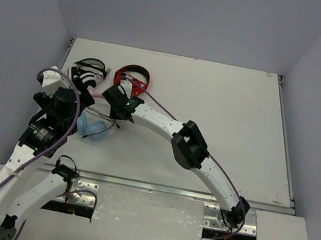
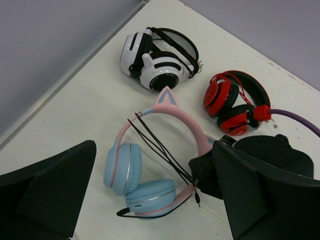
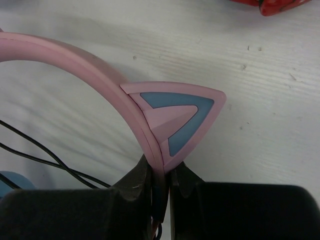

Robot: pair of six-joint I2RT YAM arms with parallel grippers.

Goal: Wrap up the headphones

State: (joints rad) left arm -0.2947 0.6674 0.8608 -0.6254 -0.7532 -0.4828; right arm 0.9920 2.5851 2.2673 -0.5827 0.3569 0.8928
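Note:
The headphones (image 2: 145,185) lie flat on the white table, light blue ear cups folded together and the pink cat-eared headband (image 2: 182,120) arching away from them. The thin black cable (image 2: 160,147) crosses the headband's opening in several strands; its plug (image 2: 198,202) lies loose beside the cups. My right gripper (image 3: 162,172) is shut on the headband just below a cat ear (image 3: 172,115), and it also shows in the top view (image 1: 117,101). My left gripper (image 2: 155,200) hangs open above the ear cups (image 1: 93,128), touching nothing.
White-and-black headphones (image 2: 160,55) lie at the far left near the table's edge (image 2: 65,82). Red-and-black headphones (image 2: 235,102) sit just behind my right gripper. The right arm's purple cable (image 2: 295,120) runs past them.

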